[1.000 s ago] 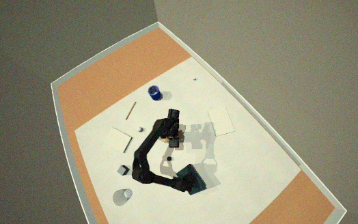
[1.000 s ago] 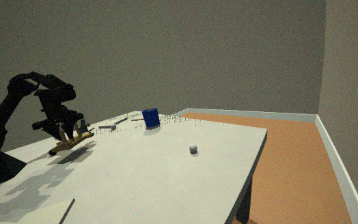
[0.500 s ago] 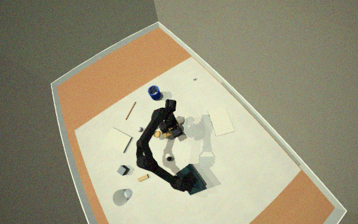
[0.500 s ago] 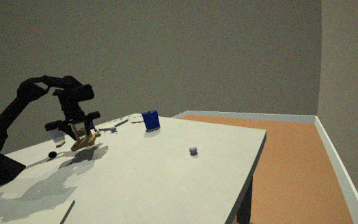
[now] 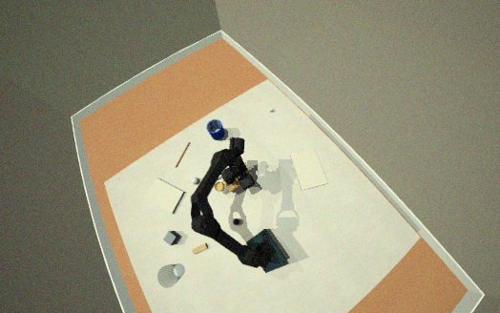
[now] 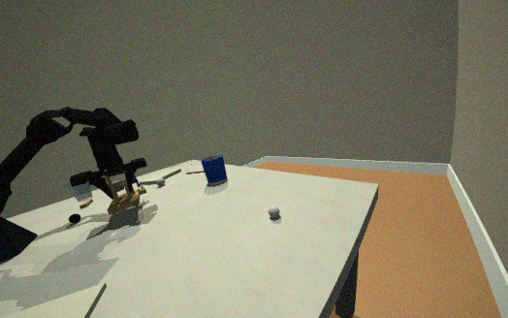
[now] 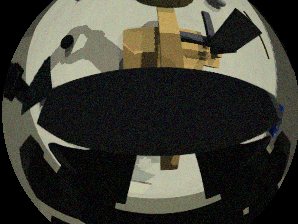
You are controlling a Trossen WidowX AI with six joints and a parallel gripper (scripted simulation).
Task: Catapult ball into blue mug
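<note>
My gripper (image 5: 239, 179) (image 6: 116, 186) is shut on the wooden catapult (image 5: 233, 187) (image 6: 127, 203) (image 7: 141, 42), which looks tilted and slightly raised, with its shadow below. The catapult's round cup (image 5: 219, 186) sticks out left of the fingers in the top view; no ball shows in it. The blue mug (image 5: 215, 129) (image 6: 214, 170) stands upright beyond the gripper. A grey ball (image 5: 196, 180) (image 6: 161, 182) lies near the cup, a black ball (image 5: 237, 221) (image 6: 75, 218) (image 7: 67, 41) on the arm-base side, and a small white ball (image 5: 272, 111) (image 6: 274, 212) far off. The fingers partly hide the catapult.
A brown stick (image 5: 183, 155) lies left of the mug. A thin dark bar (image 5: 178, 202), a grey cube (image 5: 172, 238), a tan block (image 5: 200, 248) and a ribbed clear cup (image 5: 167, 278) are left of the arm. A pale flat panel (image 5: 309, 170) lies right.
</note>
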